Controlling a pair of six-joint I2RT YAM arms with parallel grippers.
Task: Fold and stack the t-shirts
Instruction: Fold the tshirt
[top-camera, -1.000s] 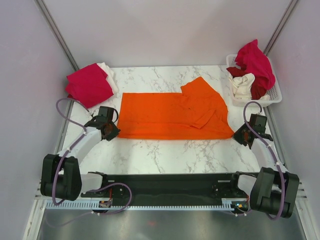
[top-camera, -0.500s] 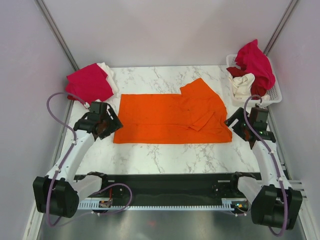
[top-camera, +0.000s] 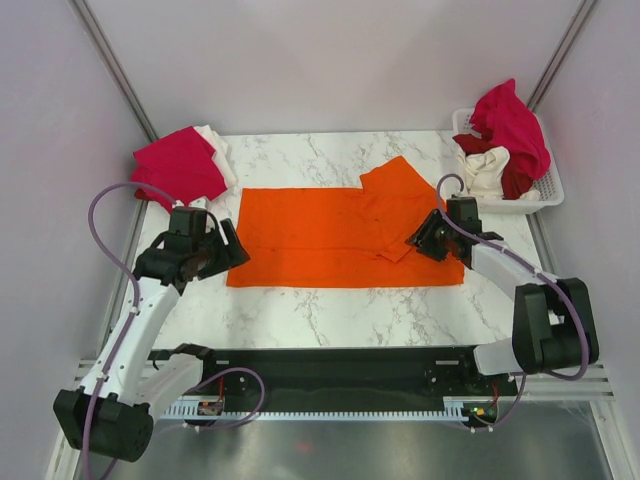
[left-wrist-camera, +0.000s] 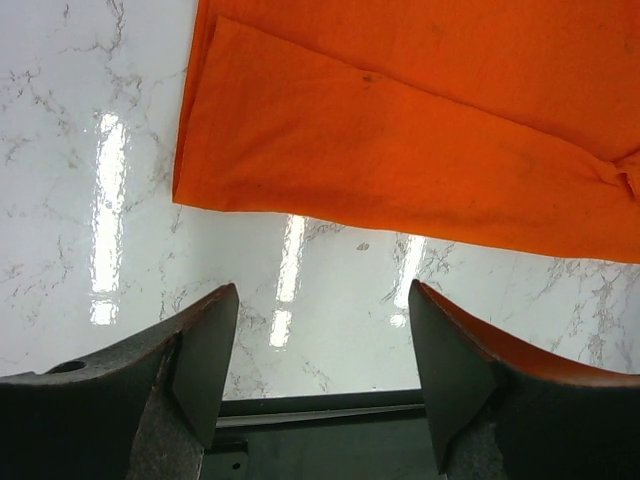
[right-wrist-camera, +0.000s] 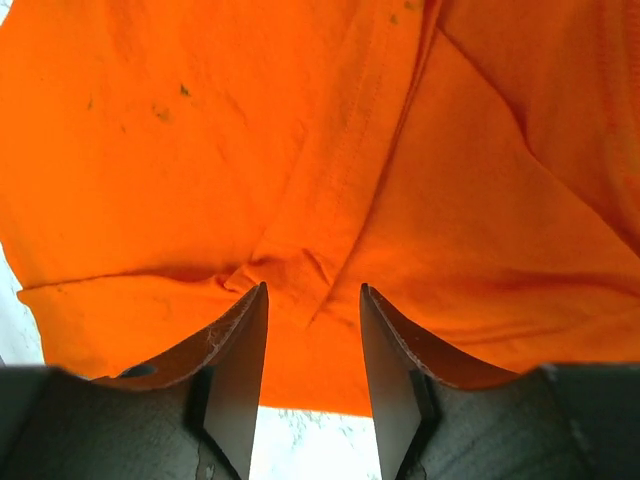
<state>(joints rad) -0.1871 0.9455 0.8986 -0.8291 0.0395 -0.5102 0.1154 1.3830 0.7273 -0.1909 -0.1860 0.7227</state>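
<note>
A bright orange t-shirt (top-camera: 330, 235) lies spread flat across the middle of the marble table, with a sleeve folded inward at its right end. My left gripper (top-camera: 225, 250) hovers just off the shirt's near left corner. In the left wrist view this gripper (left-wrist-camera: 322, 290) is open over bare marble, and the orange cloth (left-wrist-camera: 400, 130) lies beyond its tips. My right gripper (top-camera: 420, 240) is over the shirt's right part. Its wrist view shows the gripper (right-wrist-camera: 313, 288) partly open with a creased sleeve fold of the orange shirt (right-wrist-camera: 250, 130) just beyond its tips, nothing gripped.
A folded crimson-pink shirt (top-camera: 178, 170) lies on a white one (top-camera: 215, 145) at the back left corner. A white slotted basket (top-camera: 545, 190) at the back right holds a crimson shirt (top-camera: 512, 125), a cream one (top-camera: 487, 170) and a dark red one (top-camera: 518, 180).
Both grippers went from shut at the orange shirt's near corners to open. The left one drew back slightly. The right one moved left over the shirt's right end, and its jaws are now partly open.
</note>
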